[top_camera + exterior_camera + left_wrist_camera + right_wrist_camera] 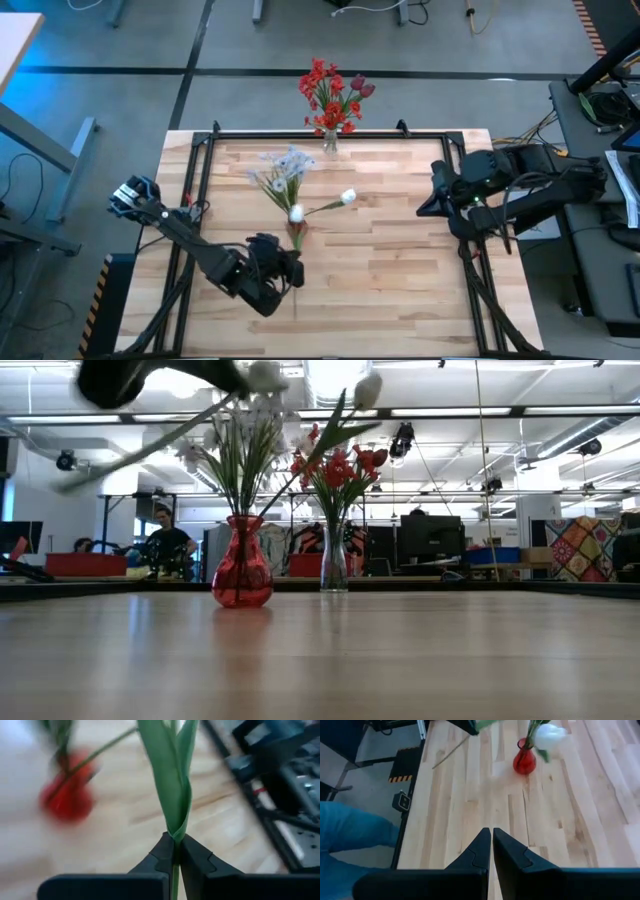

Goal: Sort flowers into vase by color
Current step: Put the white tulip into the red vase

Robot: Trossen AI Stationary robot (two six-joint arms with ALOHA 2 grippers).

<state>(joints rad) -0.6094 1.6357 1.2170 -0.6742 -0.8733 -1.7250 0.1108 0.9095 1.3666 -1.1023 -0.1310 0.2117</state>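
left gripper: the left gripper (175, 851) sits over the near-left part of the pale wooden plank surface (400, 280), fingers pinched tight on the green stem of a white tulip-like bud flower (347, 197)

held flower: that stem runs from the gripper up and across, with the white bud hanging just past the round red glass vase (241, 575); its long leaf wraps the stem right above the fingertips

red vase: mid-surface, already holding the pale blue-white cluster flowers (287, 166) and another white bud, so whites and pale blues look like they belong here

clear vase: the slim clear glass vase (334, 570) at the far edge has the red cluster flowers (328, 92) plus a dark maroon bud or two, well apart from the red vase

right gripper: the right gripper (492, 847) is parked over the right side of the surface, fingers closed together with nothing between them

step in hand: my guess is it's carrying the white tulip to the red vase

how to do it well: honestly I'd get the stem close to upright first, line its bottom end over the vase mouth, then lower it slowly; the mouth is narrow and already crowded, so coming in tilted could snag the other stems or tip the vase

when to let go: only once the stem end is well down inside the neck
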